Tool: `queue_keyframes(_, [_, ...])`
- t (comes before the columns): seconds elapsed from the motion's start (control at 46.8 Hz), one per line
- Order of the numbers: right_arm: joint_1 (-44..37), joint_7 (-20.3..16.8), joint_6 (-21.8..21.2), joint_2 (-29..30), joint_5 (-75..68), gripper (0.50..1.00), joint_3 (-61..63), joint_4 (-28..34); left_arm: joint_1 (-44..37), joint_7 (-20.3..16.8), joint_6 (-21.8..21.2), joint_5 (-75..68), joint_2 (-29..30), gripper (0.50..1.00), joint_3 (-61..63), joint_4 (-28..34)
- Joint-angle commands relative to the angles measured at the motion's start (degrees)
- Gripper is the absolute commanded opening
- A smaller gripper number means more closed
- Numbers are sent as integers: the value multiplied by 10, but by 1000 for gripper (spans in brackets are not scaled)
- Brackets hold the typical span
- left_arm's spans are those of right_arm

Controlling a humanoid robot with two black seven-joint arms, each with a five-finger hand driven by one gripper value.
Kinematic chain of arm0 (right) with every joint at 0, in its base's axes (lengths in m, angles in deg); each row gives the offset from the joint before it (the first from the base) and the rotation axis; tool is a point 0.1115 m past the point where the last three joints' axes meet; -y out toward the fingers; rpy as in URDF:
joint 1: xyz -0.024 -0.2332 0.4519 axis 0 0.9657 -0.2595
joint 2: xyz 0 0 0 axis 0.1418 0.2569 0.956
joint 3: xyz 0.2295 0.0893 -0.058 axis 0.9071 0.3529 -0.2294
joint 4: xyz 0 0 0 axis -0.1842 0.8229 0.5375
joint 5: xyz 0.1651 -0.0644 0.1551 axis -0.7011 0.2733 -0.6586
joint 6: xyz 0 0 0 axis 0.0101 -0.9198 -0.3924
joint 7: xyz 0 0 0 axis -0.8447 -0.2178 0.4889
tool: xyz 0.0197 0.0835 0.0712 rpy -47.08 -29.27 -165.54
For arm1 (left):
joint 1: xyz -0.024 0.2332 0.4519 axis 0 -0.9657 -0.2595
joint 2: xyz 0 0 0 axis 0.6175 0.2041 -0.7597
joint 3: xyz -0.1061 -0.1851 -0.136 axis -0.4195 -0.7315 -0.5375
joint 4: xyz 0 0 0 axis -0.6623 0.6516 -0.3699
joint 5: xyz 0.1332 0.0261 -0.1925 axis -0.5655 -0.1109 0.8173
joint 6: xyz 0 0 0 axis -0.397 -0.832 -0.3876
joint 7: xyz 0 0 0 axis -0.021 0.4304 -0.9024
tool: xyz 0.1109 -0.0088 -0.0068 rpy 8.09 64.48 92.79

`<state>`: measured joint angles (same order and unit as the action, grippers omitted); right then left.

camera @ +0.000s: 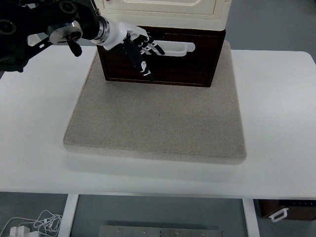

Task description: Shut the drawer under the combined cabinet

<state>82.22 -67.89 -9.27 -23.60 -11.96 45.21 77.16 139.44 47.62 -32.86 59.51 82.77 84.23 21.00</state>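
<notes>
Left hand [140, 49] at 11 o'clock, arm entering from left edge, fingers [146, 69] extended and relaxed, gripping nothing, laid against front of dark wooden drawer [187, 66]. Drawer at 12 o'clock, under cream cabinet [163, 12], white handle [178, 47] across its front, just right of fingertips. Whether drawer fully shut: cannot tell. Cabinet and drawer on far edge of grey felt mat [158, 123], centred on white table [276, 123]. White cable [34, 223] on floor at 7 o'clock.
</notes>
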Motion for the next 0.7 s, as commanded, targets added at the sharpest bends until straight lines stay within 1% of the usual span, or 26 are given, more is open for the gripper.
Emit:
queue_keyframes(0.0, [0,0,0,0,0,952,0,0,1,0,3,0,-1,1000,-2,-2])
queue_keyframes(0.107, [0,0,0,0,0,952,0,0,2,0,14,1,-1,1000,-13,-10])
queue_keyframes(0.299, [0,0,0,0,0,952,0,0,-7,-4,73,6,-2,1000,-82,-18])
queue_keyframes(0.427, [0,0,0,0,0,952,0,0,-10,-24,83,17,-2,1000,-142,-25])
queue_keyframes(0.513, [0,0,0,0,0,952,0,0,-13,-35,82,19,-14,1000,-182,-21])
queue_keyframes(0.683, [0,0,0,0,0,952,0,0,-32,-74,75,17,-23,1000,-260,-17])
